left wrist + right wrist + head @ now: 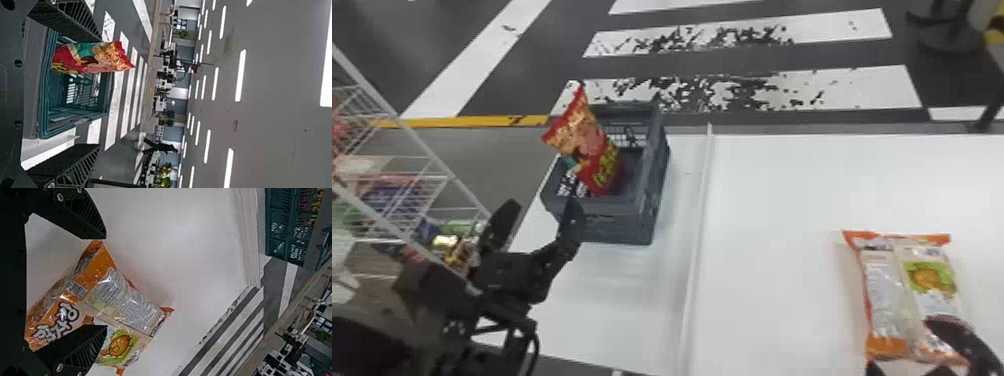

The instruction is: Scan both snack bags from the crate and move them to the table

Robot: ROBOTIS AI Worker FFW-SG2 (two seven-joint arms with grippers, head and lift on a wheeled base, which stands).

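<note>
2 snack bags show. The red snack bag stands tilted in the gray crate, its lower end inside and its upper end poking out above the rim, leaning to the left. The crate sits toward the far left, on the part of the white tabletop left of a raised white strip.

The left gripper is at the crate's near left corner, its 2 fingers wide apart. In the left wrist view there is nothing clamped in them, and the red bag is farther out. In the head view 1 of them overlaps the crate's near wall; I cannot tell if they touch.

The orange snack bag lies flat at the right of the tabletop, right of the strip. The right gripper is over its near end, with its 2 fingers apart on either side of part of the bag, not closed on it.

A white wire rack with packages stands at the left, and white stripes mark the dark floor beyond the tabletop.
</note>
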